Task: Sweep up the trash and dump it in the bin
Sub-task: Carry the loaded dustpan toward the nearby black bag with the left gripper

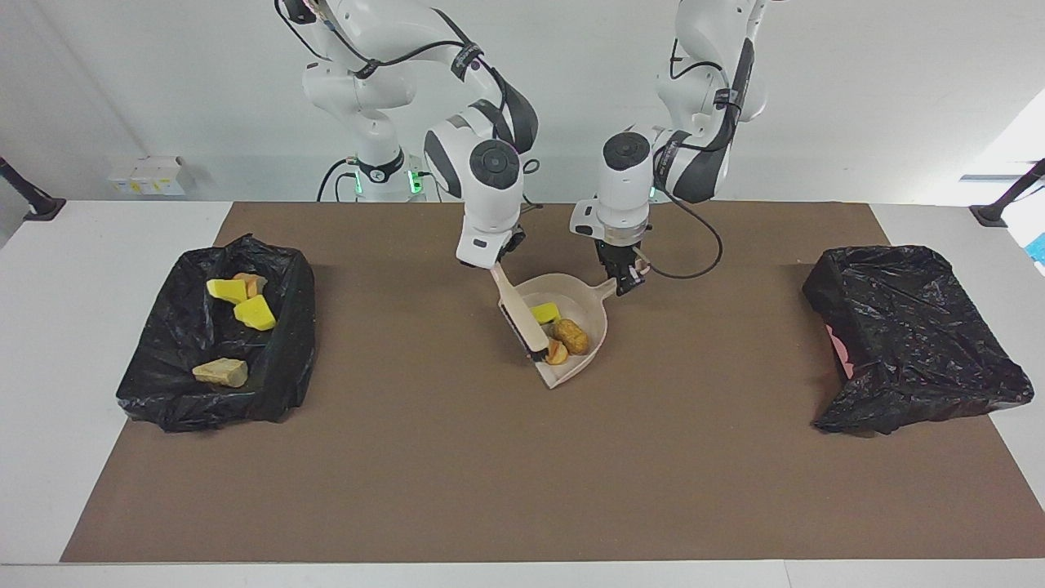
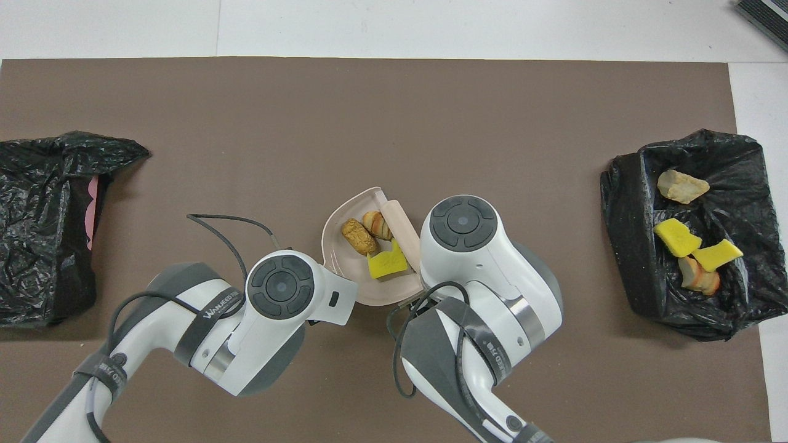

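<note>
A beige dustpan (image 1: 589, 314) lies at the middle of the brown mat. In it are three pieces of trash: a yellow sponge chunk (image 1: 544, 312), a tan bread piece (image 1: 571, 336) and an orange piece (image 1: 558, 353). My left gripper (image 1: 627, 282) is shut on the dustpan's handle. My right gripper (image 1: 496, 263) is shut on the beige brush (image 1: 519, 314), whose black bristles sit inside the pan beside the trash. In the overhead view the pan (image 2: 335, 246), sponge (image 2: 386, 263) and bread (image 2: 359, 237) show between the two wrists, which hide both grippers.
A black-bagged bin (image 1: 294, 351) at the right arm's end of the table holds several scraps, yellow (image 1: 255, 313) and tan (image 1: 220, 372). Another black-bagged bin (image 1: 906, 327) stands at the left arm's end. The brown mat (image 1: 490, 474) covers most of the table.
</note>
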Available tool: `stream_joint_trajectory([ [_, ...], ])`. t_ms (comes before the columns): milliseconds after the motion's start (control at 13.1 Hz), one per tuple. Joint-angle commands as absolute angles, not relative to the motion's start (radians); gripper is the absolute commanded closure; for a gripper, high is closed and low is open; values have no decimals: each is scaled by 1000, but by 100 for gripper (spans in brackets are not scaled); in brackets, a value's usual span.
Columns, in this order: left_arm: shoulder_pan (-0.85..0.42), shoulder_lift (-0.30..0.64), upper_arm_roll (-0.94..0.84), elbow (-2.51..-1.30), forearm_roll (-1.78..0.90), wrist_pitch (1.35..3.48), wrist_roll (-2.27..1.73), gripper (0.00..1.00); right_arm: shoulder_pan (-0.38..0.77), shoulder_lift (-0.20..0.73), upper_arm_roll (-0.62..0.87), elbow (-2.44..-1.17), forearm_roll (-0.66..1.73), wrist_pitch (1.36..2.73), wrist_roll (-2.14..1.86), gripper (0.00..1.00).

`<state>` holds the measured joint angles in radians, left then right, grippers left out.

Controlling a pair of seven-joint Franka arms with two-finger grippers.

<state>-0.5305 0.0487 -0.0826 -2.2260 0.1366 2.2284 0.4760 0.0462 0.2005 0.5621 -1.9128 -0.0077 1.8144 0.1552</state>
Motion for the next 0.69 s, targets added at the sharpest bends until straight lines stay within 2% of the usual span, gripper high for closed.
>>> stream_joint_trajectory([
  [0, -526, 46, -75, -2230, 129, 2247, 479, 100, 20, 149, 578, -1893, 43, 1758, 118, 100],
  [306, -448, 77, -75, -2183, 71, 2261, 497, 100, 11, 85, 571, -1884, 55, 1692, 171, 100],
  [611, -306, 112, -75, -2100, 71, 2232, 667, 100, 52, 22, 577, -1943, 72, 1712, 501, 100],
])
